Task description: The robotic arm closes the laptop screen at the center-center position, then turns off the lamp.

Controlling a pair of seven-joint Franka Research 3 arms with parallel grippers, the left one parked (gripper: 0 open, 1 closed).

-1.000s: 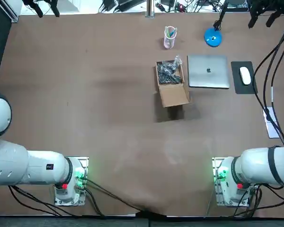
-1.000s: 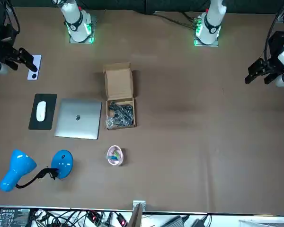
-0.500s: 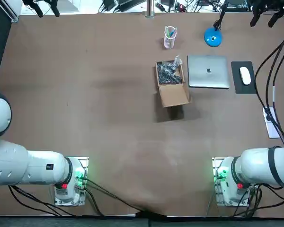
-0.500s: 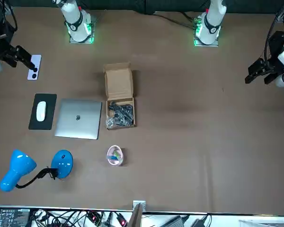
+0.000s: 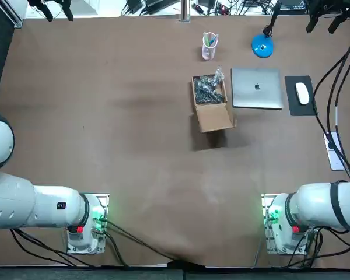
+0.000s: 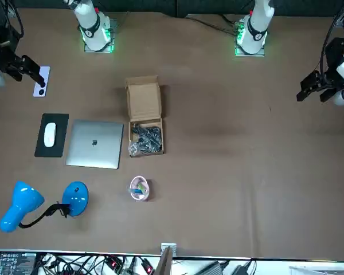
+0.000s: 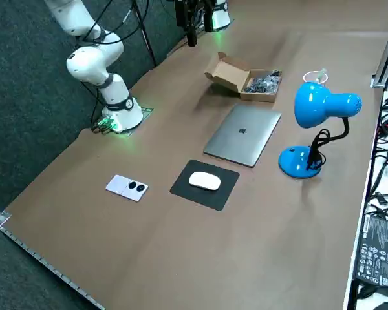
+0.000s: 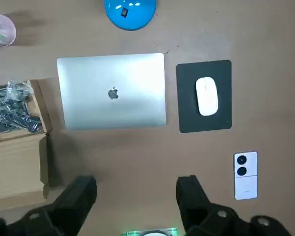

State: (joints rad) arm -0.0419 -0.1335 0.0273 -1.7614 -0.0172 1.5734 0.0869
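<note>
High over the table [image 5: 105, 116], on the robot's side of the laptop [image 8: 112, 91]: right gripper [image 8: 136, 181], fingers [image 8: 83, 189] spread wide, nothing between them, touching nothing. Laptop shut flat already, logo up, long axis running across the table from left to right, between the box [image 5: 213, 114] on its left and the pad [image 5: 294, 108] on its right. By that reckoning, first step done and only the lamp [image 7: 323, 106] left. Round blue base [image 8: 130, 7] of the lamp just past the laptop's far edge, so straight beyond the laptop from the gripper and well below it. Small dark mark in the middle of that base, probably the switch, though too small to be sure. Bent black neck carrying the head [image 6: 20, 209] out to the robot's right of the base, so not hanging over the mark. Lit or not: cannot tell. Next move, at a guess: forward over the lid and down onto the base, perhaps with the fingers brought together first to press with a tip. Right arm much the nearer, with everything here in the table's right half. Count: one laptop, one lamp, one mouse [image 5: 302, 92] on one pad, one open box holding a bag of dark parts, one cup [image 5: 209, 46], one small white device [image 8: 246, 174] with two dark spots.
</note>
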